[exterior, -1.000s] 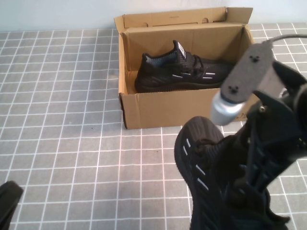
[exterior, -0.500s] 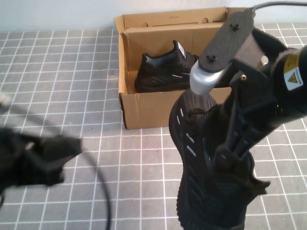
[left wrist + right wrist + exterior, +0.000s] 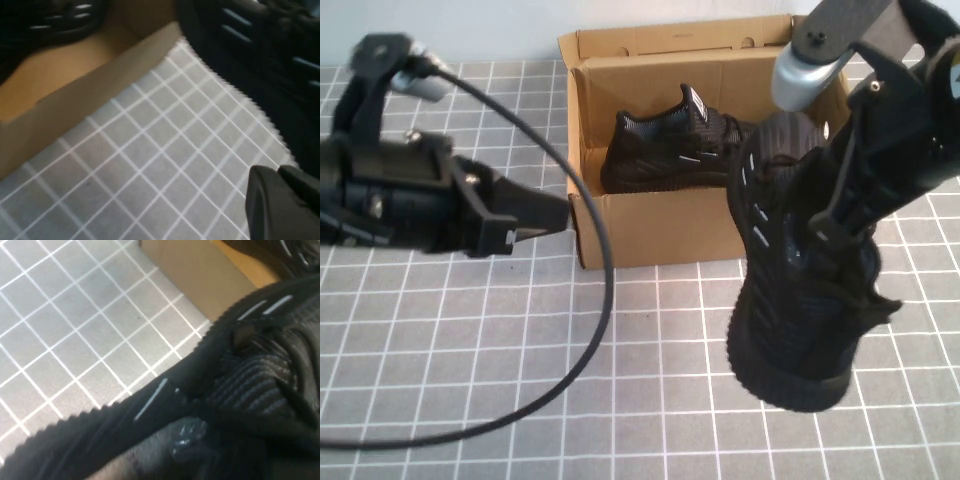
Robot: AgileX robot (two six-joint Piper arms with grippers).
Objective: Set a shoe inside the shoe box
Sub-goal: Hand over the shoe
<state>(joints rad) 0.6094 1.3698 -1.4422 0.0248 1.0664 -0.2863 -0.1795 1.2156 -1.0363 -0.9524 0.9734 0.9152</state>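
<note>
High view shows the right gripper (image 3: 840, 225) closed on the shoe (image 3: 800, 290), lifted off the worktop (image 3: 470, 340), long axis steep, toe toward the shoe box (image 3: 650, 230) just behind. Left gripper (image 3: 535, 215) hovers beside the box; its fingers' opening I cannot tell.

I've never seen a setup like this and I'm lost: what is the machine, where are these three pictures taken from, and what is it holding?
It is a two-armed table robot. One picture looks down from a raised camera; the other two come from cameras on each wrist. The right gripper, near the box's front right, holds a black shoe above the grey tiled table. The left gripper hovers beside the box's left front corner, holding nothing. The open cardboard shoe box already contains a matching second shoe. The right wrist view shows the held shoe close up; the left wrist view shows the box wall.
</note>
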